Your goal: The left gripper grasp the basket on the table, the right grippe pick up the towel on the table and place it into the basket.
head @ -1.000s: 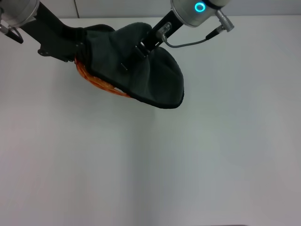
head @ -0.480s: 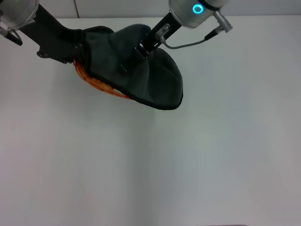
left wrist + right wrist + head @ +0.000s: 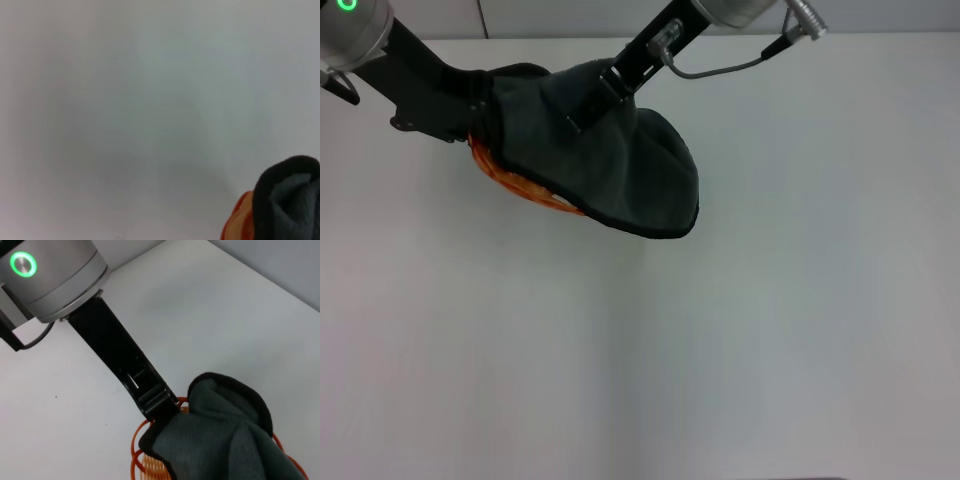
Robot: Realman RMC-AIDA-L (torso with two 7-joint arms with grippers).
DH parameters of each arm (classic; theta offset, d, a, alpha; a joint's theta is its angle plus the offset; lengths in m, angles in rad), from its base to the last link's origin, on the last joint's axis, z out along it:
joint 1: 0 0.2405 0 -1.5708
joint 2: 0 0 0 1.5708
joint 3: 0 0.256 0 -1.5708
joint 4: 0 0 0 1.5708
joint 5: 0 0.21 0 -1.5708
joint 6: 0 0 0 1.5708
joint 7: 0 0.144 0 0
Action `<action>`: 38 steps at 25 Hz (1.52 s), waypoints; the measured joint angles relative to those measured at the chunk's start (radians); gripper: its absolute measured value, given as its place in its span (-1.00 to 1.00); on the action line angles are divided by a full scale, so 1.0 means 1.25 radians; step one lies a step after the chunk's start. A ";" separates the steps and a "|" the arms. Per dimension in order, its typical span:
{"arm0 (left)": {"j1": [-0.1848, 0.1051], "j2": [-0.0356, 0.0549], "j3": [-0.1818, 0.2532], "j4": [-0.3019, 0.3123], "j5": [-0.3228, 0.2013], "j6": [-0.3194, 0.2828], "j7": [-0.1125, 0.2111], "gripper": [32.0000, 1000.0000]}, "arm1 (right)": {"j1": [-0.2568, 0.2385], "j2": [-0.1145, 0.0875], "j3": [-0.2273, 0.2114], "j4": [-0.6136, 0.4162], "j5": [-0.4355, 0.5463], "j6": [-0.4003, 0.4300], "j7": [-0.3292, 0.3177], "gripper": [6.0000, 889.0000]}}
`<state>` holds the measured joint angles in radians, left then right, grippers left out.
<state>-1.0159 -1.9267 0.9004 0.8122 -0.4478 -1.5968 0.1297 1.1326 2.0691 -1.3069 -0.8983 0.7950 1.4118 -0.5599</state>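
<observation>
The towel (image 3: pixel 605 150) lies draped over the basket (image 3: pixel 515 185) at the far left part of the table (image 3: pixel 720 330), covering nearly all of it; you see only a strip of orange wire along the near-left rim, and the cloth's near-right end hangs past the basket toward the tabletop. Your right gripper (image 3: pixel 588 105) is lifting off the towel's top, its fingers wide open. Your left gripper (image 3: pixel 159 407) reaches in from the far left and meets the basket's rim just where the towel's black-edged corner covers it; its fingers are closed on the wire. Near you and to the right, the table runs bare white.
</observation>
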 joint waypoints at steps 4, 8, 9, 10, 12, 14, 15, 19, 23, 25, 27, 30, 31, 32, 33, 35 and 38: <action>0.001 0.0001 0.000 0.000 0.000 0.000 0.000 -0.87 | -0.024 -0.003 0.002 -0.063 -0.012 0.043 0.027 0.95; 0.003 0.0012 0.000 -0.001 0.000 0.001 0.001 -0.87 | -0.056 -0.003 0.007 -0.140 -0.044 0.081 0.053 0.95; 0.004 0.0012 0.000 -0.001 0.000 0.001 0.001 -0.87 | -0.062 -0.003 0.007 -0.154 -0.049 0.088 0.058 0.95; 0.004 0.0013 0.000 -0.001 0.000 0.001 0.001 -0.87 | -0.068 -0.004 0.007 -0.166 -0.053 0.094 0.061 0.94; 0.005 0.0013 0.000 -0.001 0.000 0.001 0.001 -0.87 | -0.077 -0.004 0.009 -0.185 -0.055 0.110 0.068 0.94; 0.006 0.0013 0.000 -0.001 0.000 0.001 0.002 -0.87 | -0.081 -0.004 0.010 -0.198 -0.055 0.123 0.072 0.94; 0.007 0.0013 0.000 -0.001 0.000 0.001 0.002 -0.87 | -0.082 -0.004 0.013 -0.204 -0.056 0.131 0.073 0.94; 0.014 0.0014 0.000 -0.001 0.000 0.001 0.003 -0.87 | -0.089 -0.004 0.018 -0.227 -0.056 0.147 0.075 0.94; 0.021 0.0013 0.000 -0.001 0.000 0.007 0.005 -0.87 | -0.098 -0.004 0.021 -0.244 -0.055 0.148 0.080 0.94; 0.023 0.0013 0.000 -0.001 0.000 0.009 0.006 -0.87 | -0.099 -0.004 0.021 -0.247 -0.054 0.150 0.081 0.94; 0.024 0.0013 0.000 -0.001 0.000 0.010 0.008 -0.87 | -0.100 -0.004 0.022 -0.247 -0.052 0.153 0.081 0.94; 0.025 0.0013 0.000 -0.003 0.000 0.010 0.008 -0.87 | -0.101 -0.004 0.030 -0.247 -0.051 0.157 0.081 0.94; 0.026 0.0013 0.000 -0.005 0.000 0.011 0.009 -0.87 | -0.101 -0.004 0.032 -0.247 -0.050 0.157 0.081 0.94; 0.026 0.0013 0.000 -0.005 0.000 0.011 0.009 -0.87 | -0.102 -0.004 0.033 -0.247 -0.050 0.158 0.081 0.94; 0.027 0.0013 0.000 -0.006 0.000 0.011 0.009 -0.87 | -0.103 -0.004 0.033 -0.247 -0.050 0.158 0.081 0.94; 0.030 0.0013 0.000 -0.006 0.000 0.012 0.009 -0.87 | -0.106 -0.004 0.033 -0.247 -0.050 0.158 0.081 0.95; 0.034 0.0013 -0.001 -0.007 0.000 0.015 0.010 -0.87 | -0.108 -0.004 0.038 -0.247 -0.049 0.158 0.079 0.95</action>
<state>-0.9732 -1.9251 0.8993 0.8036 -0.4479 -1.5785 0.1428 0.9972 2.0647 -1.2593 -1.2067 0.7332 1.6092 -0.4616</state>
